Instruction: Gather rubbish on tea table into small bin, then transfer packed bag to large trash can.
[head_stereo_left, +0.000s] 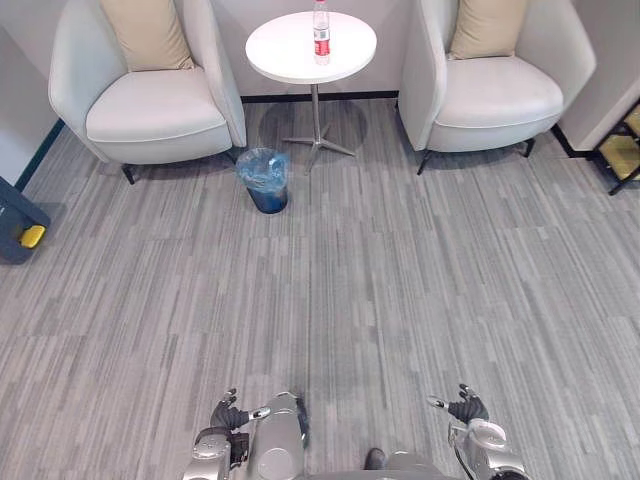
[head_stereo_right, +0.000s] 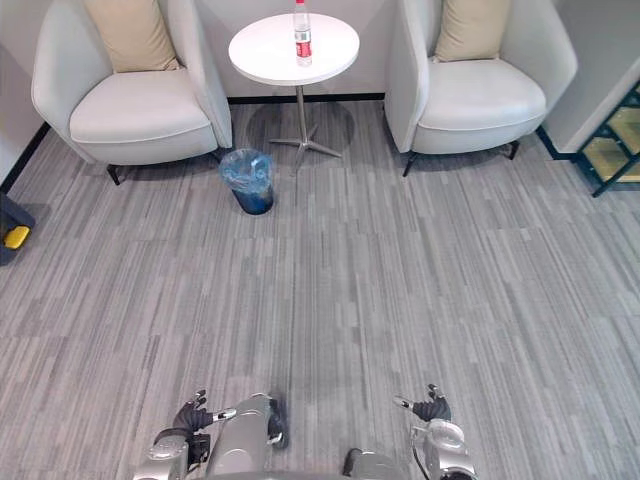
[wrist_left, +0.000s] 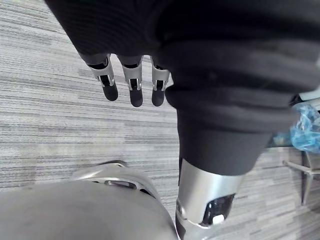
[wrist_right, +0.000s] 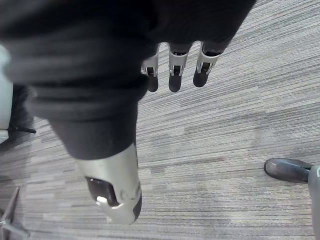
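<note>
White round desk (head_stereo_left: 280, 52) is carrying an upright bottle (head_stereo_left: 321, 32) far ahead, well apart from both hands; left hand (head_stereo_left: 230, 413) and right hand (head_stereo_left: 467, 408) are hanging open and empty.

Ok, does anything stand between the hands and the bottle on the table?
Nothing visible does. Bare carpet lies between the left hand, the right hand and the table holding the bottle; the bin stands aside, left of the table's foot.

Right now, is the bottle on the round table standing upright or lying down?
Upright. The bottle stands on its base on the round white table, cap pointing up.
</note>
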